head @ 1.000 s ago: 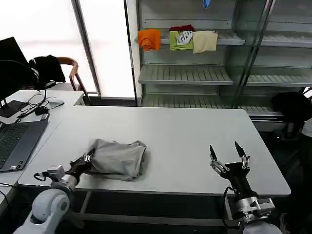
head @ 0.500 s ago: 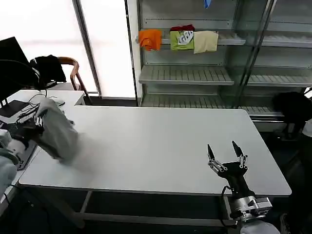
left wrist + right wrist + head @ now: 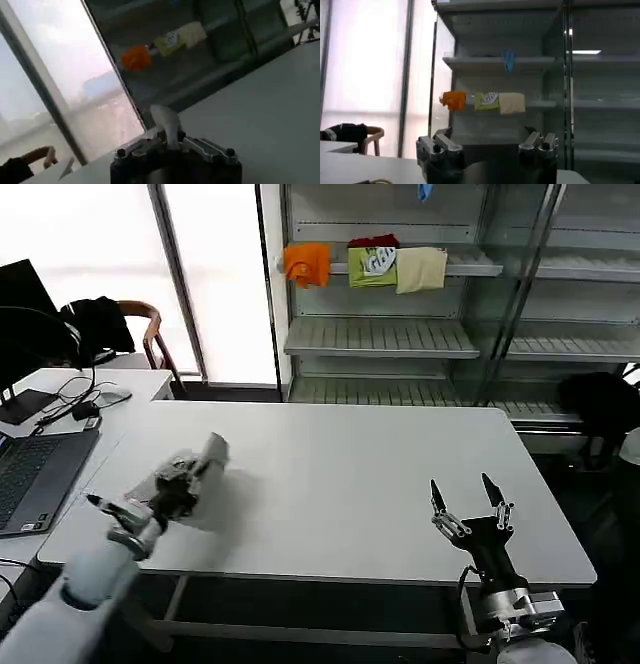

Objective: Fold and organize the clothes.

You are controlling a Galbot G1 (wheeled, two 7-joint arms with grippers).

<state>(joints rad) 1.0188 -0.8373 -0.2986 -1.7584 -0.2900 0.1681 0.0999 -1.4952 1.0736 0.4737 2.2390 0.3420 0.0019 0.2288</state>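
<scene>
A light grey shirt (image 3: pixel 205 459), one of the clothes, hangs bunched in my left gripper (image 3: pixel 186 477) just above the left front part of the white table (image 3: pixel 350 474). In the left wrist view a strip of the pale fabric (image 3: pixel 165 117) stands up between the jaws of the left gripper (image 3: pixel 169 138), which is shut on it. My right gripper (image 3: pixel 468 502) stands open, fingers pointing level, near the table's front right edge with nothing in it. In its own view the right gripper (image 3: pixel 487 146) has its jaws wide apart, facing the shelves.
A laptop (image 3: pixel 30 474) and cables lie on the desk to the left. A chair with a black jacket (image 3: pixel 100 324) stands behind it. A metal shelf unit (image 3: pixel 400 339) at the back holds orange (image 3: pixel 306 264), green and cream garments.
The shirt lay folded on the table a second ago. My left gripper lifted it far to the left, then swung it back over the table's left front. The right arm stayed put.
</scene>
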